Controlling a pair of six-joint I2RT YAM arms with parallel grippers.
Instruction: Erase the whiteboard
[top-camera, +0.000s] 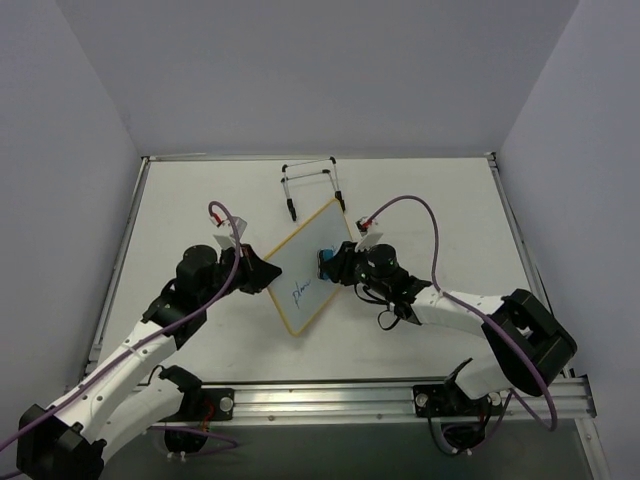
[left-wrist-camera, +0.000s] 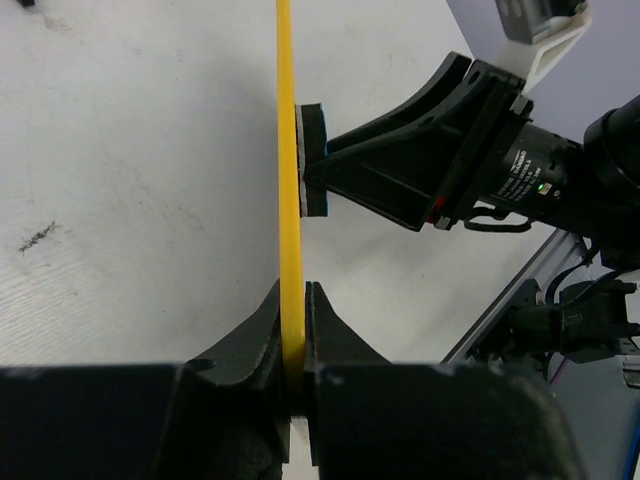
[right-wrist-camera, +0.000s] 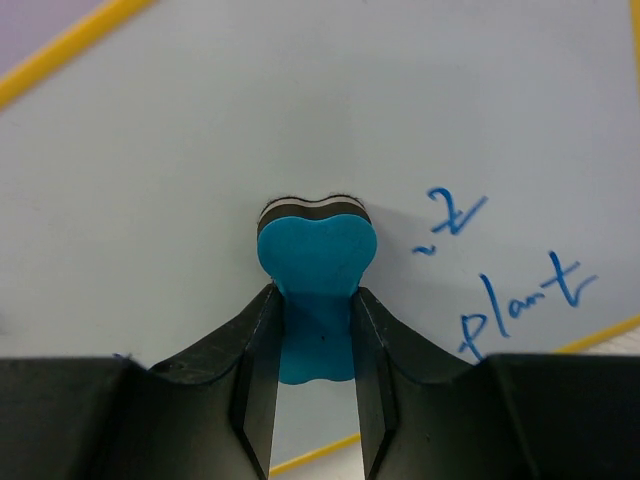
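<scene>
Left end effector (left-wrist-camera: 296, 305) clamps the whiteboard (top-camera: 310, 268) by its yellow edge over the worktop (top-camera: 440, 210), presenting the written face. Right end effector (right-wrist-camera: 312, 292), closed on the blue eraser (right-wrist-camera: 318, 250), presses it against the board beside the unerased writing (right-wrist-camera: 520, 300).

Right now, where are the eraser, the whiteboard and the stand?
eraser (right-wrist-camera: 316, 250): right wrist view, its blue face.
whiteboard (top-camera: 305, 255): top view, bare white surface.
stand (top-camera: 308, 165): top view, its upper bar.
</scene>
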